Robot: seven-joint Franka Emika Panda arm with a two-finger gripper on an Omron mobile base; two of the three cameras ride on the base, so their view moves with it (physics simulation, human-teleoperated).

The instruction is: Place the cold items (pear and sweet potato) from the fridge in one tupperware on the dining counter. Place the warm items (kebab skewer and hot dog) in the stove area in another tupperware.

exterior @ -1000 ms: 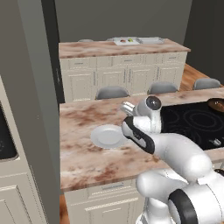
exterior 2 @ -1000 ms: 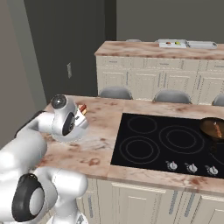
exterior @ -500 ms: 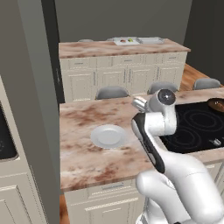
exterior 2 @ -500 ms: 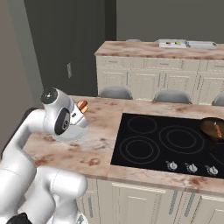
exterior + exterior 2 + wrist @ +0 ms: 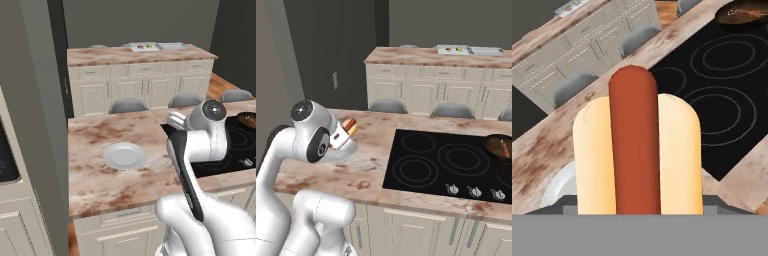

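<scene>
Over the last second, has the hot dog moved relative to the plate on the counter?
Yes. In the left base view the arm swung right, away from the plate toward the cooktop, carrying the hot dog with it.

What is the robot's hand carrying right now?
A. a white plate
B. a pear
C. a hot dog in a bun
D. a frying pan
C: in the hand view the hot dog, a red sausage in a pale bun, sits right at the hand, lifted above the counter.

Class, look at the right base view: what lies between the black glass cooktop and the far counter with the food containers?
Grey round-backed stools stand in the gap between the black glass cooktop and the far counter, seen in the right base view.
</scene>
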